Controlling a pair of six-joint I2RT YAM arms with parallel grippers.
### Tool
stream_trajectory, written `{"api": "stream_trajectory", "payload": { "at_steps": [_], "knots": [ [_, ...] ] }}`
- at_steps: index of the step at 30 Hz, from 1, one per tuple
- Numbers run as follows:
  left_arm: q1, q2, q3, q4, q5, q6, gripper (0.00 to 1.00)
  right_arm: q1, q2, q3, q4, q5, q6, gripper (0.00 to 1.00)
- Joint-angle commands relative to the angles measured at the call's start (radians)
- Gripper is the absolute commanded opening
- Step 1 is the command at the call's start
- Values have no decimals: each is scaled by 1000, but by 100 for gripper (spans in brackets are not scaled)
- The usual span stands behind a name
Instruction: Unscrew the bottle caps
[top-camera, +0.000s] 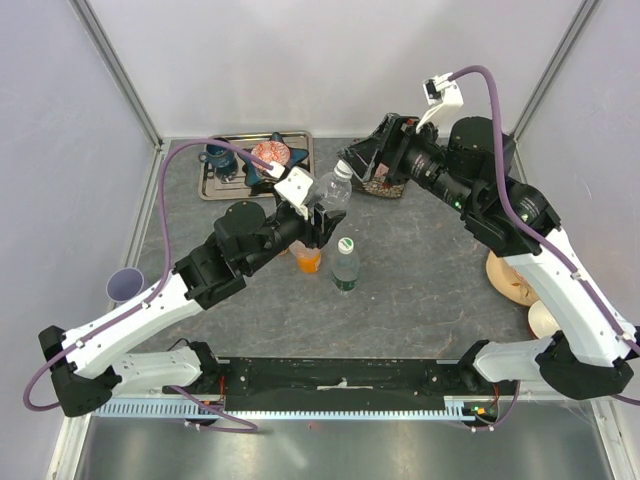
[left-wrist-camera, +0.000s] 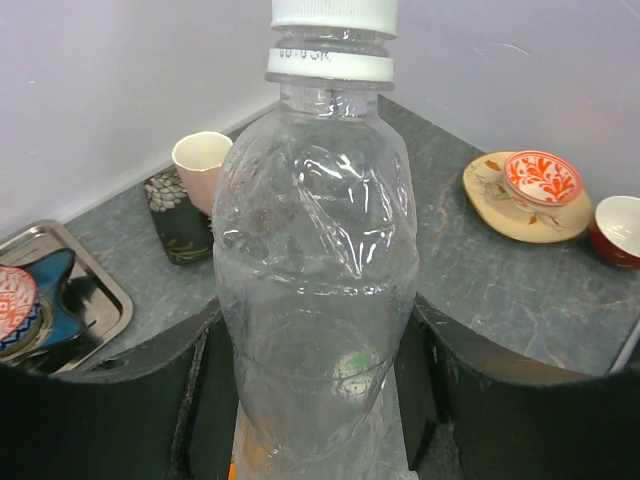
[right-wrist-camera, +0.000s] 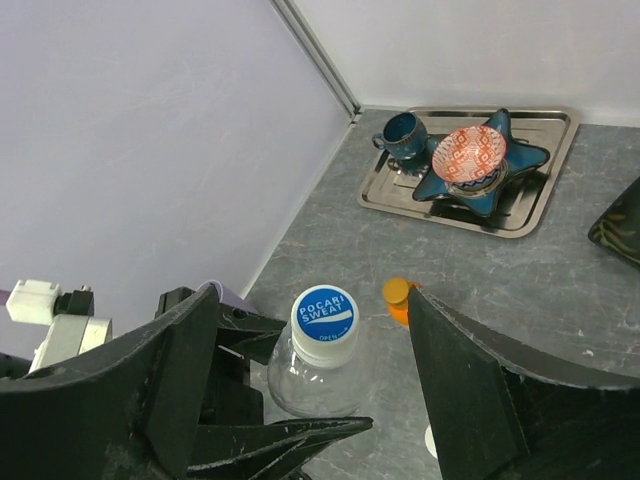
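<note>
Cap (right-wrist-camera: 325, 325), blue-white, tops the clear bottle (left-wrist-camera: 315, 260). Left tool (left-wrist-camera: 315, 395), arm stretched forward, pinches the bottle's body and tilts it toward the right tool (right-wrist-camera: 313, 300), whose spread fingers flank the cap without touching. Orange bottle (top-camera: 307, 258) stands under the left tool, green bottle (top-camera: 345, 265) just beside. Beyond the left tool, a tray (right-wrist-camera: 560, 125) holds a mug (right-wrist-camera: 402, 135) and a bowl (right-wrist-camera: 468, 155).

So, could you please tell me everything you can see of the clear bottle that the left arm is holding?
The clear bottle is colourless thin plastic, creased and dented, apparently empty. Its cap is on: white sides, blue top lettered POCARI SWEAT, above a white collar ring. The left gripper clamps its lower body, holding it off the table and tilted towards the right gripper, whose open jaws flank the cap without touching it.
</note>
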Motion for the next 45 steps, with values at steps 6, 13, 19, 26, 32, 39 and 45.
{"api": "stream_trajectory", "payload": {
  "at_steps": [6, 13, 19, 26, 32, 39, 45],
  "knots": [
    [-27, -23, 5, 64, -102, 71, 36, 4, 32, -16, 61, -34, 42, 80],
    [-34, -23, 5, 71, -100, 75, 36, 4, 45, -35, 75, -51, 51, 76],
    [-35, -25, 0, 71, -103, 78, 36, 4, 43, -53, 83, -49, 54, 67],
    [-35, -36, -9, 72, -111, 78, 36, 4, 38, -67, 91, -69, 57, 47],
    [-35, -37, -9, 71, -116, 81, 36, 4, 28, -88, 92, -87, 57, 36],
    [-35, -42, -7, 70, -102, 80, 36, 4, 11, -114, 89, -118, 17, 7],
    [-2, -79, 19, 35, 111, 48, 35, 3, -38, -127, 115, -233, -96, 0]
  ]
}}
